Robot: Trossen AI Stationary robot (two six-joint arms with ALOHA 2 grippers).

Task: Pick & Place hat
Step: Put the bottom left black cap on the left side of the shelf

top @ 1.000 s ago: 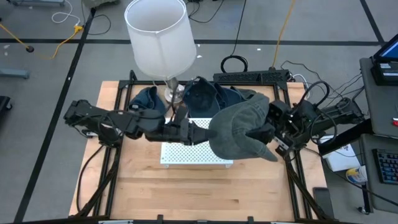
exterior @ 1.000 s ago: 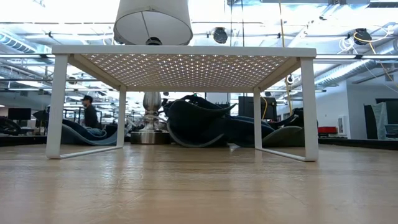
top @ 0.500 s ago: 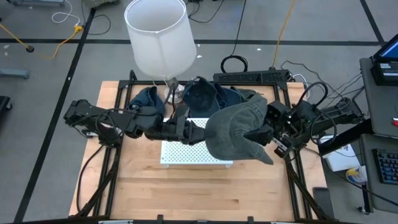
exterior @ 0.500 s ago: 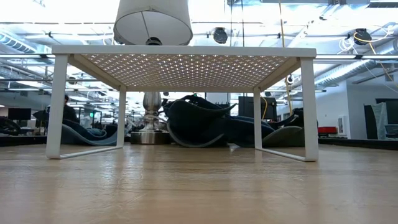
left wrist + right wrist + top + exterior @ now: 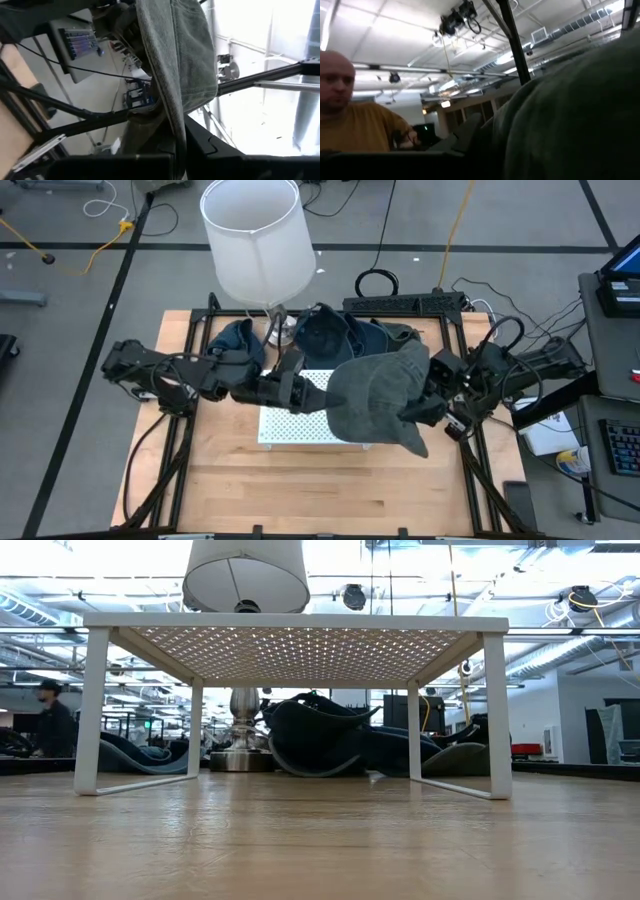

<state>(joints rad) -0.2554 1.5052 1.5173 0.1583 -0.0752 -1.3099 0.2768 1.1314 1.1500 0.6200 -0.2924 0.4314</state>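
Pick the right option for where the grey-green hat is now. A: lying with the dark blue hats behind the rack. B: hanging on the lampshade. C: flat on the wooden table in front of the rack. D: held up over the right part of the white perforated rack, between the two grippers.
D: in the high view the grey-green hat sits over the right part of the white rack, with the left gripper and right gripper at its sides.

Robotics lab: cabled floor, exposed ceiling ducts (image 5: 560, 30)

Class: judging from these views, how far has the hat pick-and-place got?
Done: the grey hat is off the pile of dark hats. In hand: the left gripper holds it above the white rack, the right one is opening to let it go. Left: setting it down and letting go.
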